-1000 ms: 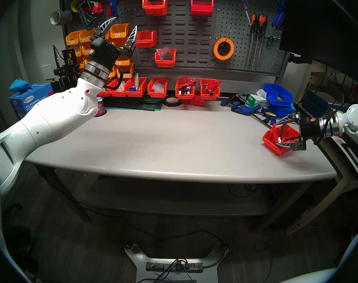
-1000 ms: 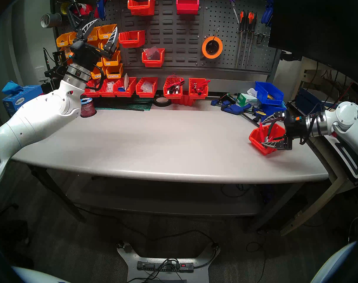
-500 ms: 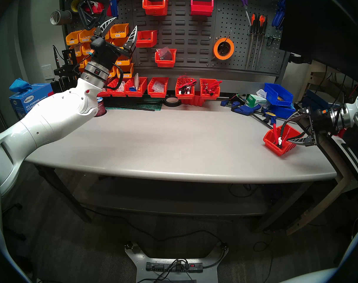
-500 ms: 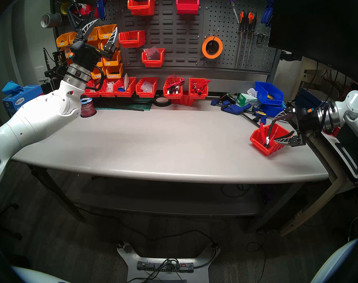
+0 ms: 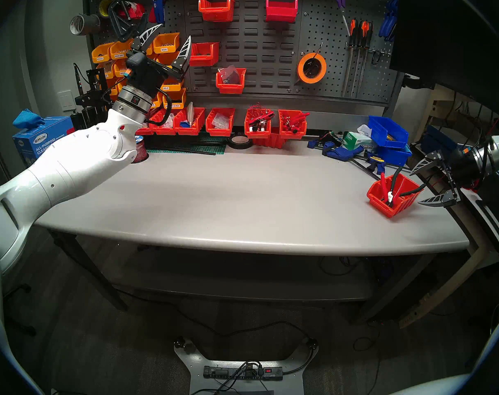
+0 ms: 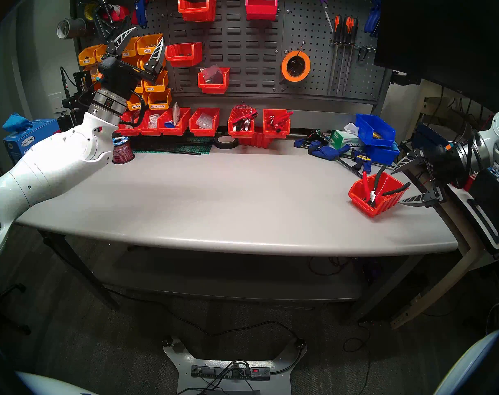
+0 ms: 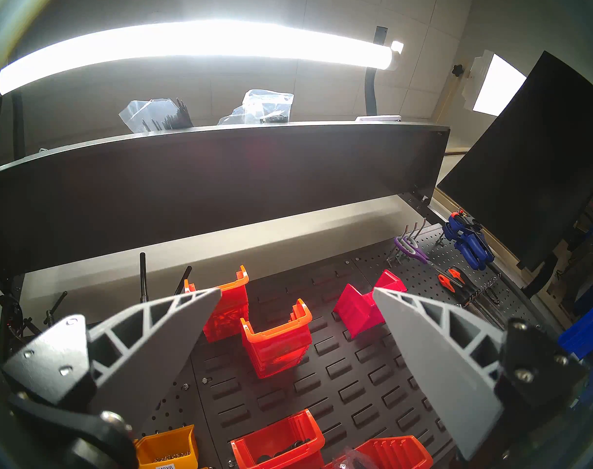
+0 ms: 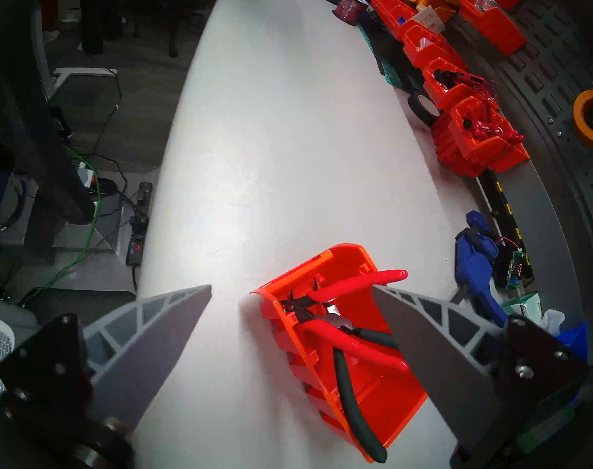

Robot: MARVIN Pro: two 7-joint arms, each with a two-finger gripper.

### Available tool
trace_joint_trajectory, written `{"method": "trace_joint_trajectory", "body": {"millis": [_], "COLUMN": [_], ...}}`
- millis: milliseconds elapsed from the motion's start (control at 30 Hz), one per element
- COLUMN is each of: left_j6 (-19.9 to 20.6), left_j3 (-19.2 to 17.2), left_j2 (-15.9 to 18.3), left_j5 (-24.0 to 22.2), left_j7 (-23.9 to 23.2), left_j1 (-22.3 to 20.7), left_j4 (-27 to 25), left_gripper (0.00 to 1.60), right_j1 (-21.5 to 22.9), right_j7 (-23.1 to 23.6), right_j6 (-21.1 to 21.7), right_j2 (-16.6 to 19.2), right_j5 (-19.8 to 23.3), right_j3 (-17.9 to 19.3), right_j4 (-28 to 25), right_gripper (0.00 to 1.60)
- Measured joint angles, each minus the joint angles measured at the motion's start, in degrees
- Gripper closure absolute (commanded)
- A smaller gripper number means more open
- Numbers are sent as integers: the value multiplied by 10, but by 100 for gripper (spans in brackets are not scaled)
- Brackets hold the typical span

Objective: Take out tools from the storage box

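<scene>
The red-orange storage box (image 5: 385, 207) (image 6: 365, 206) (image 8: 389, 400) sits near the table's right edge. In it lean the red-handled flush cutters (image 5: 382, 183) (image 6: 365, 182) (image 8: 356, 346) and the dark-green-handled pliers (image 5: 410, 192) (image 6: 396, 189) (image 8: 345, 390), handles sticking up and over the rim. My right gripper (image 5: 415, 188) (image 6: 395, 187) (image 8: 291, 286) is open and empty, just right of the box, fingertips level with the pliers' handle end. My left gripper (image 5: 175, 31) (image 6: 149, 33) (image 7: 296, 289) is open and empty, raised high in front of the pegboard at the left.
Blue bar clamps (image 5: 342, 152) and stacked blue bins (image 5: 387, 130) lie behind the box. A row of red bins (image 5: 222, 120) and a tape roll (image 5: 239, 142) line the back. The table's right edge (image 5: 453, 220) runs close beside the box.
My right gripper has drawn back to the right and slightly up, out from around the box, still open. The tools stayed in the box. The left arm has not moved.
</scene>
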Motion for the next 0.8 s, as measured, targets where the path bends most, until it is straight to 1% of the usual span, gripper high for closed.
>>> {"method": "trace_joint_trajectory", "body": {"millis": [233,600,800], "left_j6": [0,0,0], "left_j3": [0,-1,-1], "left_j2": [0,0,0], "left_j5": [0,0,0], "left_j7": [0,-1,-1], "left_j1": [0,-1,-1], "left_j4": [0,0,0], "left_gripper": [0,0,0], "right_j1": [6,13,19], "right_j7": [5,5,5], "right_j6": [18,50,66], "right_j2": [1,1,1], "right_j5": [-12,-40,-72], "right_j3": [-4,-21,-36], "right_j4": [-24,-83,-111], "right_gripper": [0,0,0]}}
